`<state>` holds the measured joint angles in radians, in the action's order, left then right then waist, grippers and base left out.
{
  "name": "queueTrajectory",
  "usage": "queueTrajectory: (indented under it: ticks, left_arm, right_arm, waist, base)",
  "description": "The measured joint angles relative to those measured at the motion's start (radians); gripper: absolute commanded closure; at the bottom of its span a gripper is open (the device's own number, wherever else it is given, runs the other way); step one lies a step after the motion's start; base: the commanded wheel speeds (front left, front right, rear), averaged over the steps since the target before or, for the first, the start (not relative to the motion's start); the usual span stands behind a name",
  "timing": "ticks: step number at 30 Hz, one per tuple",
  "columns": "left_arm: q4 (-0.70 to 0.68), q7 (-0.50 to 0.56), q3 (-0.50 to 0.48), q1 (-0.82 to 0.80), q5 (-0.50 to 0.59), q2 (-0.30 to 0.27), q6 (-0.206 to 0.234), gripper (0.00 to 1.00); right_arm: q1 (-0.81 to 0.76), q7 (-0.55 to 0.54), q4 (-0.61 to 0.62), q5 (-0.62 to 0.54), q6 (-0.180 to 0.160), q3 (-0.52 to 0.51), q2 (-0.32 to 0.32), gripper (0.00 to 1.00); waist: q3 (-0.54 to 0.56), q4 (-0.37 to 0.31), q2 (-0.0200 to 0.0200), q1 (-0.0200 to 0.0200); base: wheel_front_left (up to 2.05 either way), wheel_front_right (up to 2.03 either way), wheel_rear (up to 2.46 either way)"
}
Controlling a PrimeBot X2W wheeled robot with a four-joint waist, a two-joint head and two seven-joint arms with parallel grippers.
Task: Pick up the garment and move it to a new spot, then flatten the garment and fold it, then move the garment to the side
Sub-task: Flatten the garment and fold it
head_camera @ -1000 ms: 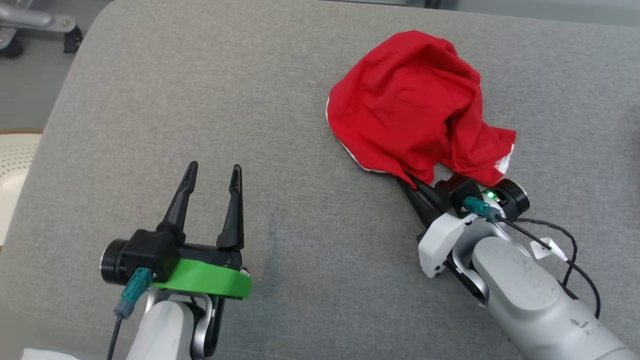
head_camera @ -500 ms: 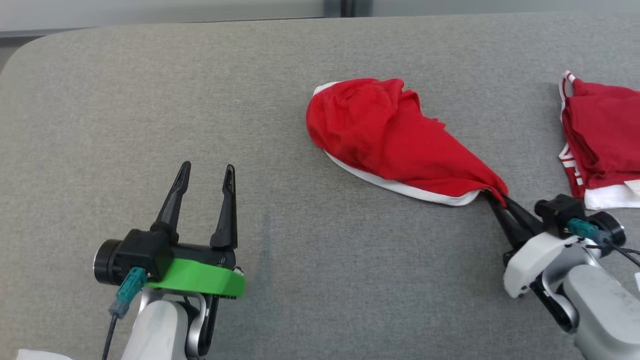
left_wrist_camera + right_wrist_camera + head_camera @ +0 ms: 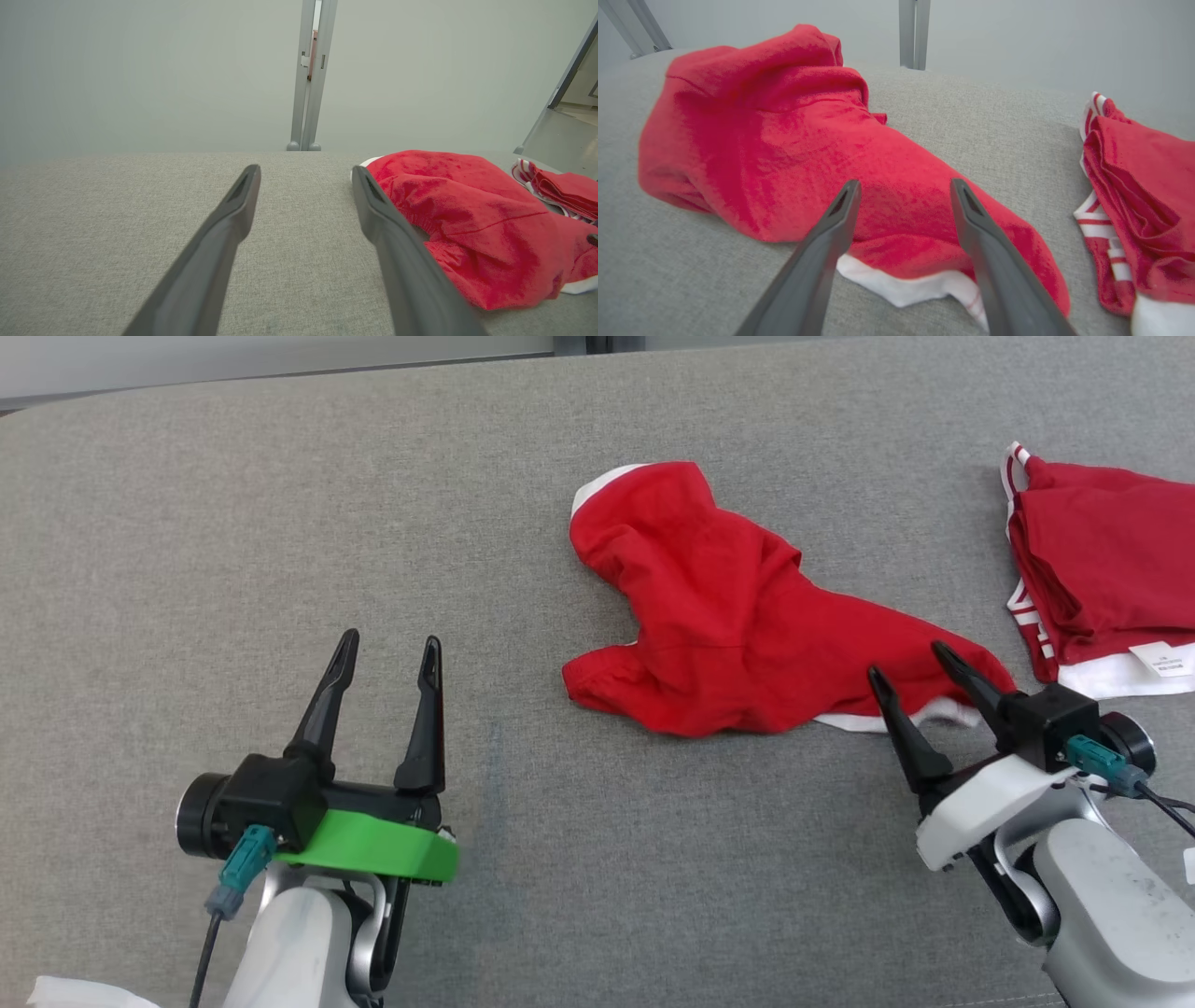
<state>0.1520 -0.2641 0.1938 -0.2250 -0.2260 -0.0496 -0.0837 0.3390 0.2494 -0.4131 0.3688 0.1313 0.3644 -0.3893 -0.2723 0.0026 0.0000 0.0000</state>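
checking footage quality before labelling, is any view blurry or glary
Head view: even soft light, no glare, garment sharp. Left wrist view: left tool turns soft toward the bottom edge, cloth beyond clearer. Right wrist view: garment's red looks slightly smeared, right tool blurred low down.

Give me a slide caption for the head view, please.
Right hand open at the edge of a crumpled red garment on the grey surface; left hand open too.
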Motion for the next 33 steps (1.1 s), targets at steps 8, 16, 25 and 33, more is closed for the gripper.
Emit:
queueTrajectory:
  ticks: [8,16,25,33]
  left_arm:
    - [-0.034,0.0,-0.004,0.0,0.0,0.0,-0.004,0.0]
    - [-0.05,0.0,0.002,0.005,-0.003,0.0,-0.004,0.0]
    - [-0.055,0.0,0.026,0.028,-0.007,0.0,-0.004,0.0]
    - [-0.047,0.0,0.046,0.025,-0.02,0.0,0.005,0.0]
  right_arm:
    - [-0.016,0.012,0.286,-0.006,0.0,0.015,0.051,0.0]
    - [-0.095,0.013,0.351,-0.095,0.0,-0.047,0.167,0.0]
    - [-0.11,0.013,0.278,-0.193,-0.001,-0.087,0.263,0.0]
    - [-0.04,-0.025,0.125,-0.175,-0.001,-0.136,0.291,0.0]
  waist:
    - [0.021,0.007,0.0,0.0]
    - [0.041,0.025,0.0,0.0]
    - [0.049,0.053,0.0,0.0]
    - [0.025,0.084,0.0,0.0]
  base:
    - [0.0,0.0,0.0]
    - [0.0,0.0,0.0]
    - [0.0,0.0,0.0]
    - [0.0,0.0,0.0]
